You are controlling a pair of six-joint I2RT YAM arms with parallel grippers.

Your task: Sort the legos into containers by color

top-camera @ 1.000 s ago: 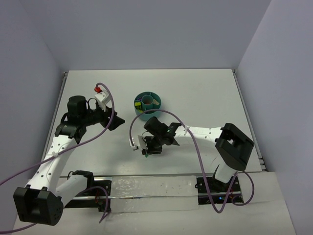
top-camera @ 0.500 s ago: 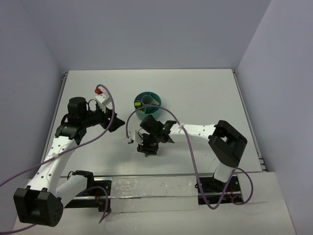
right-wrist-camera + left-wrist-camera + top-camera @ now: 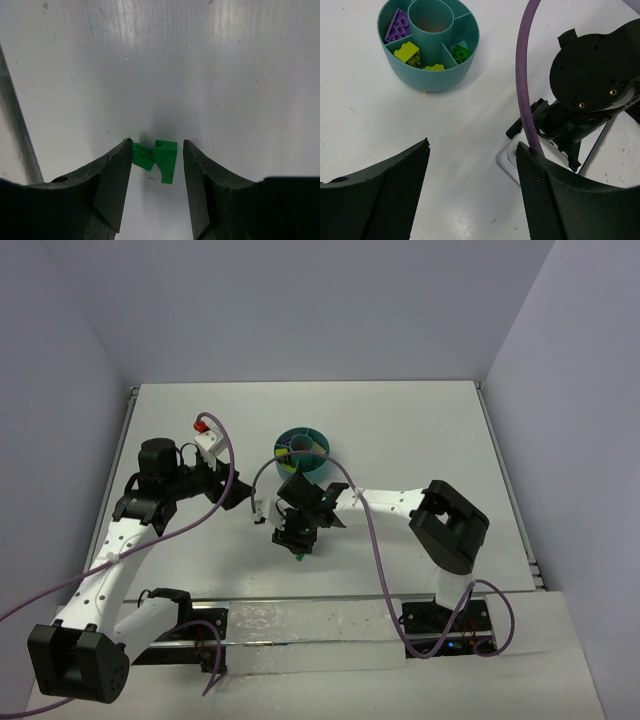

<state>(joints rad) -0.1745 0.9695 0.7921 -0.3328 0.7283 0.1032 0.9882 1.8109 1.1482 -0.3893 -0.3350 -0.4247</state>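
Observation:
A small dark green lego [image 3: 161, 158] lies on the white table between the fingers of my right gripper [image 3: 156, 146]. The left finger touches it and the right finger stands a little off, so the jaws are open around it. From above, this gripper [image 3: 298, 543] points down in front of the teal bowl [image 3: 300, 478], with the green lego [image 3: 299, 558] at its tip. The bowl's containers [image 3: 432, 76] hold a purple lego [image 3: 397, 31], lime legos [image 3: 407, 50] and a dark green one [image 3: 461, 52]. My left gripper [image 3: 472, 150] hovers open and empty to the bowl's left.
The right arm's wrist [image 3: 592, 75] and a purple cable [image 3: 522, 80] fill the right of the left wrist view. Grey walls enclose the table on three sides. A metal rail [image 3: 300, 625] runs along the near edge between the arm bases.
The right arm has swung a little to the left and its jaws have widened around the green lego. The left arm has stayed put.

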